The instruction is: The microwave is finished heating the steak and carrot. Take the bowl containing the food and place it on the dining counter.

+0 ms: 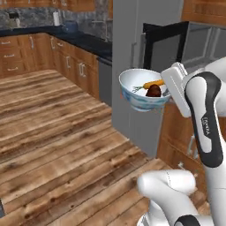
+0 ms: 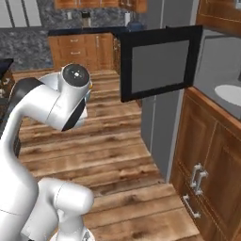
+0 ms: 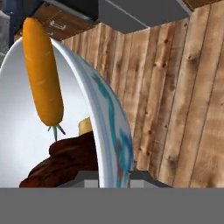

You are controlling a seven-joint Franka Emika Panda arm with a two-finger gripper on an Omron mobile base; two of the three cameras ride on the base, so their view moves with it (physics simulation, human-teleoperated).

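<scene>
White bowl [image 1: 143,90] rim between jaws, carrot [image 1: 153,84] and steak [image 1: 153,91] inside

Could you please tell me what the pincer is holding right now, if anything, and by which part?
The pincer holds the bowl by its rim, one finger inside and one outside, with the carrot and steak in it.

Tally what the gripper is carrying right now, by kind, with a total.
Bowl, white with a blue pattern, held by its rim in the gripper: 1
Carrot in the bowl: 1
Steak in the bowl: 1
Total: 3
</scene>
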